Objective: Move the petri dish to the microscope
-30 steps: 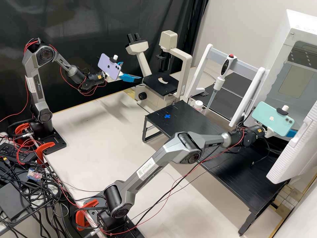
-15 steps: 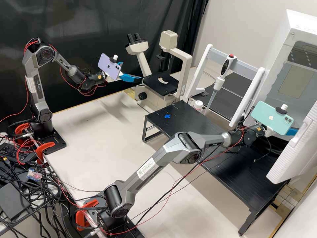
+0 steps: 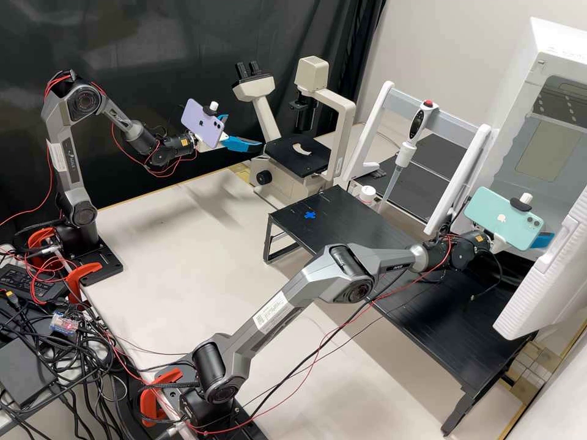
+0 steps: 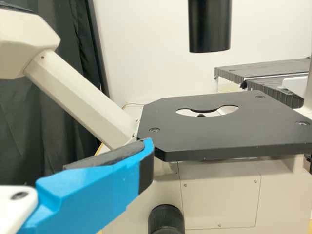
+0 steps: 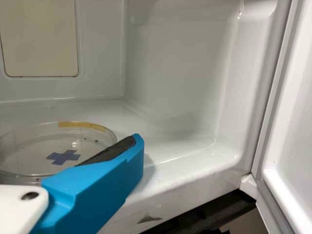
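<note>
my right gripper (image 3: 543, 239) is spread wide by the petri dish (image 5: 31, 148), which sits near the front edge of the chamber floor (image 5: 183, 163); i can't tell if they touch. closing off-centre could skid or tip it, and a low lift might snag that edge. farther off, my left gripper (image 3: 244, 132), also open, could bump the microscope stage (image 4: 195, 136) at its corner.
</note>
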Motion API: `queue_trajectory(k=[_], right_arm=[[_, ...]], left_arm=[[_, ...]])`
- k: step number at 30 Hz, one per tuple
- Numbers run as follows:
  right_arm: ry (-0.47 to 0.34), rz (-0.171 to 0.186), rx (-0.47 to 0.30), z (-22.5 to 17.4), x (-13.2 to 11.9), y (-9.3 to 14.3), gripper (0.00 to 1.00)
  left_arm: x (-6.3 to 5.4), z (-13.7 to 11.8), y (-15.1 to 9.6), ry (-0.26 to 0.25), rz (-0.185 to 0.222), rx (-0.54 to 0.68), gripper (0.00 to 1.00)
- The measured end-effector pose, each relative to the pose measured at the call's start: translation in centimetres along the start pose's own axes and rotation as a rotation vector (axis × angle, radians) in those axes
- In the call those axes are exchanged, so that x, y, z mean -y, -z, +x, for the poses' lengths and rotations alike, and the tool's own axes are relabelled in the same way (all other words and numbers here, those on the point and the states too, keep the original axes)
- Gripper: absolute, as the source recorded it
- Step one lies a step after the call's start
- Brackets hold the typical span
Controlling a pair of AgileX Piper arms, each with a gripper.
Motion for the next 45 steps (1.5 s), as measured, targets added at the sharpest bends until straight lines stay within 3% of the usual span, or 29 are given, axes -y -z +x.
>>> queue_trajectory(k=[9,25,37,44,45], right_arm=[[0.01,0.047,0.01,-0.1,0.6,-0.7,0.0],[0.022,0.057,-0.011,-2.1,-0.1,-1.0,0.0],[0.004,0.07,-0.033,-6.9,-2.8,-1.7,0.0],[0.001,0.093,-0.065,-10.6,-2.8,-1.5,0.0],[-0.001,0.083,-0.072,-11.1,-2.7,-1.4,0.0]], left_arm=[[0.0,0.0,0.0,0.0,0.0,0.0,1.0],[0.0,0.0,0.0,0.0,0.0,0.0,1.0],[0.0,0.0,0.0,0.0,0.0,0.0,1.0],[0.0,0.0,0.0,0.0,0.0,0.0,1.0],[0.0,0.0,0.0,0.0,0.0,0.0,1.0]])
